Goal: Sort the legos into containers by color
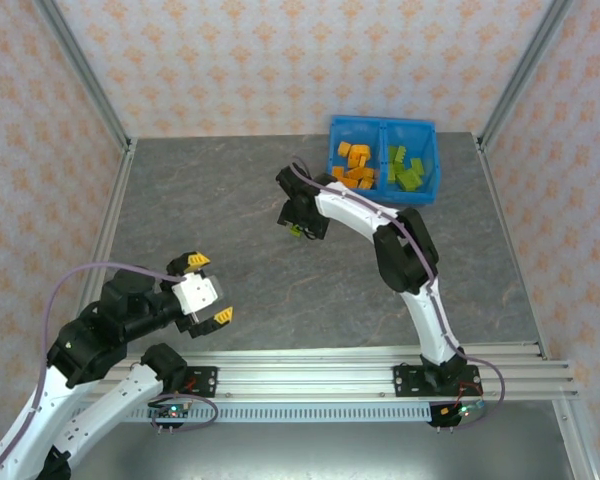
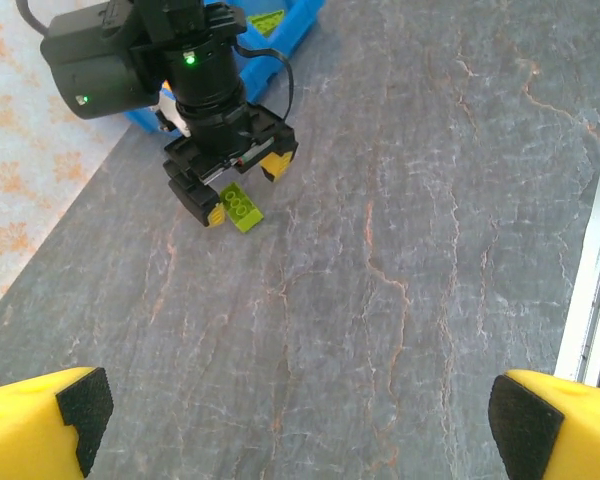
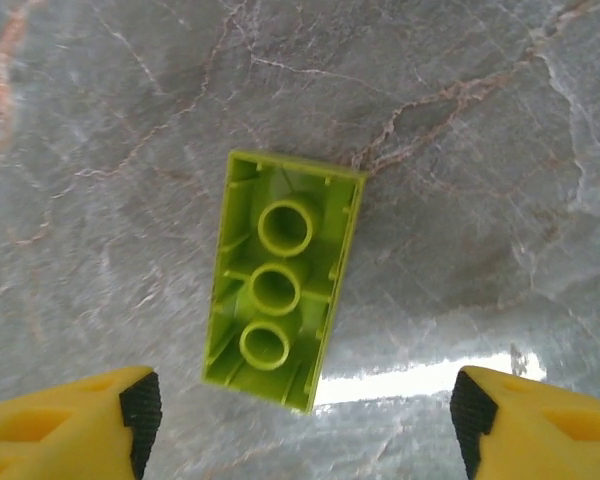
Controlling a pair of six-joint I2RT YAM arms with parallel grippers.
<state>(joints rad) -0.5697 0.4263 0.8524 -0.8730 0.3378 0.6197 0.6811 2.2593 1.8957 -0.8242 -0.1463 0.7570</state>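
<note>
Noted one lime green lego (image 3: pixel 280 280) lying underside up on the grey table (image 1: pixel 230 200), near table centre, at 7 o'clock from the blue bin (image 1: pixel 360 122). Found right gripper (image 3: pixel 300 410) lowered over it, fingers partly apart, one either side of the brick, clear of it in the wrist view. Found left gripper (image 1: pixel 208 290) at 8 o'clock of the table, fingers spread wide, holding nothing. Recorded orange legos (image 1: pixel 354 165) in the bin's 9 o'clock compartment, green legos (image 1: pixel 406 168) in its 3 o'clock compartment.
</note>
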